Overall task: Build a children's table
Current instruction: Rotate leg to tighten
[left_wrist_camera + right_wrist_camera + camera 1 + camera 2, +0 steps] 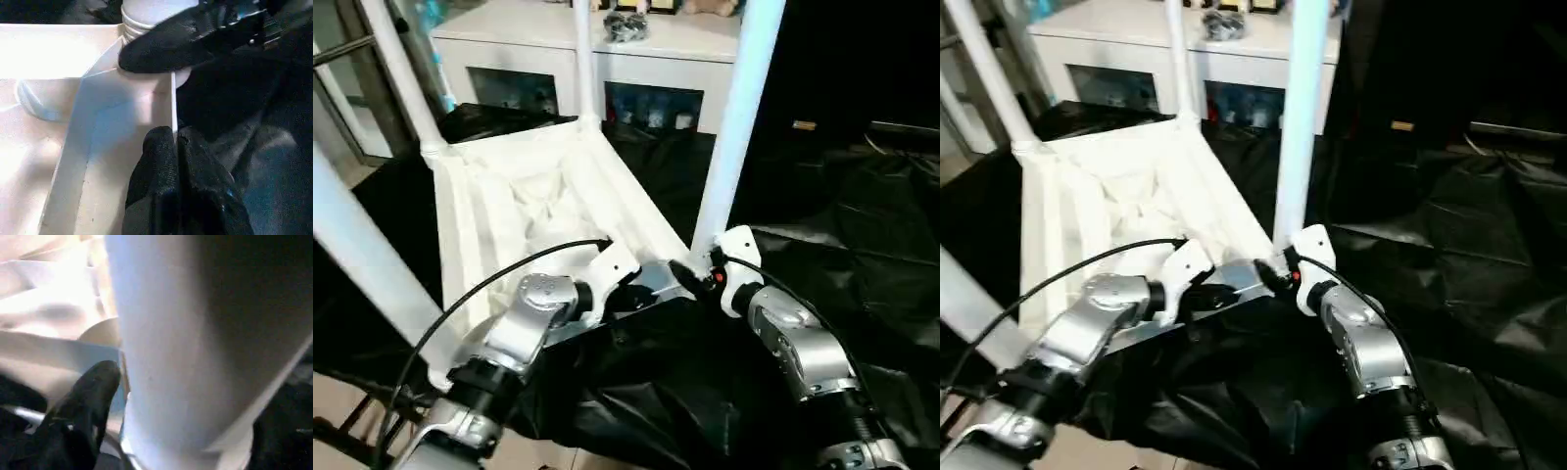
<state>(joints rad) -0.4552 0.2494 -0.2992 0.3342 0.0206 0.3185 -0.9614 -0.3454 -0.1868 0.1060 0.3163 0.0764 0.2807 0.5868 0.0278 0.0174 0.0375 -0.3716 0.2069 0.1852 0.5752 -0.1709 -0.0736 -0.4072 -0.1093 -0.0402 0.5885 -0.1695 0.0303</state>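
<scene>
The white tabletop (509, 211) lies upside down on a black sheet, ribbed underside up. Several white legs stand up from its corner sockets. The nearest right leg (734, 127) rises just ahead of my right forearm. My left gripper (176, 139) is shut on the tabletop's thin near rim (172, 98), close to that corner. My right gripper (697, 274) is at the base of the same leg (195, 357). One black finger (93, 396) lies beside the leg at its socket, and the jaws stand wide. The other finger is hidden behind the leg.
A white cabinet (597, 69) with glass doors stands behind the tabletop, with small objects (626, 24) on top. Crumpled black sheeting (842, 225) covers the ground to the right and front. A near left leg (362, 264) slants across beside my left arm.
</scene>
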